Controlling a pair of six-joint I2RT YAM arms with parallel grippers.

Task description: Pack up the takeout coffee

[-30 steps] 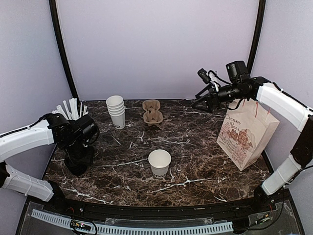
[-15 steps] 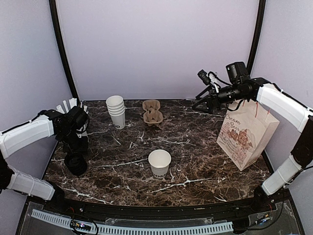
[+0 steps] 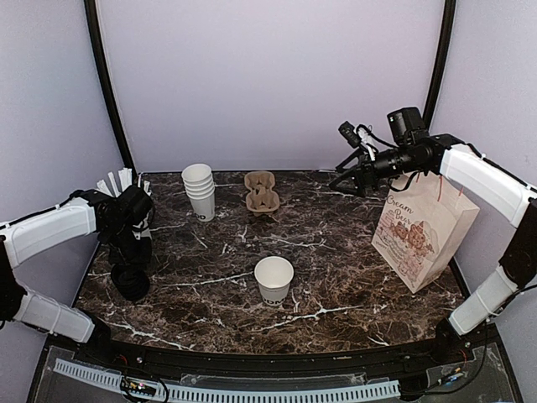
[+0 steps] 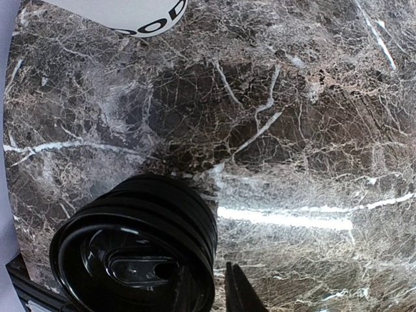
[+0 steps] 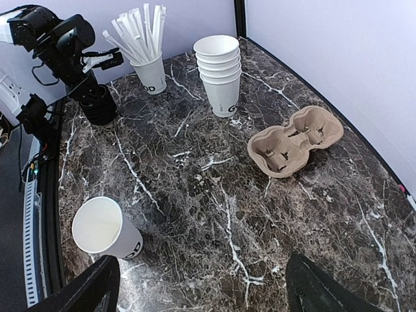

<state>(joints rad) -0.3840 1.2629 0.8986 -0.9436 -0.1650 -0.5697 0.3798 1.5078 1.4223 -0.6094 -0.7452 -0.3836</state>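
Note:
The takeout coffee cup (image 3: 273, 280) is a white paper cup with black lettering. It stands upright and open, with no lid on it, in the middle of the table. It also shows in the right wrist view (image 5: 107, 229). A stack of black lids (image 3: 130, 284) stands at the left edge and fills the lower left of the left wrist view (image 4: 136, 253). My left gripper (image 3: 130, 264) points down onto that stack. One finger (image 4: 239, 292) stands just right of the stack's rim; the other is lost against the black lids. My right gripper (image 3: 348, 180) is open and empty, high over the back right.
A stack of nested white cups (image 3: 200, 191) and a cardboard cup carrier (image 3: 261, 191) stand at the back. A cup of wrapped straws (image 5: 148, 71) stands behind my left arm. A printed paper bag (image 3: 422, 237) stands at the right edge.
My left wrist has swung back and to the left, and now stands more upright over the lid stack. It has barely moved in the last half second. The right arm and the cup are unchanged.

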